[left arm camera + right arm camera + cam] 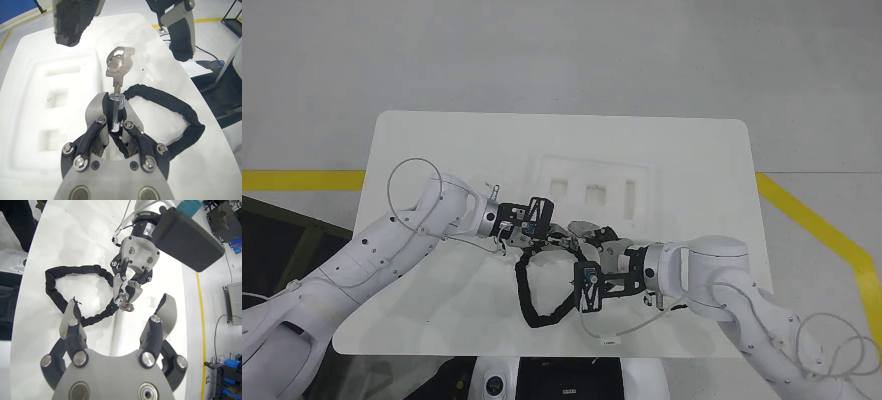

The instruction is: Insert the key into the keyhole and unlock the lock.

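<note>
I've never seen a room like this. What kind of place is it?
Probably a robot lab. Yellow tape lines mark the grey floor, a grey metal equipment cabinet stands at the side, and the left gripper holds a black fabric-sleeved chain lock at a white rounded table.

- No text, number or sign is legible.
- Small white label point(150, 228) on the left arm's wrist: print too fine to read.
</note>
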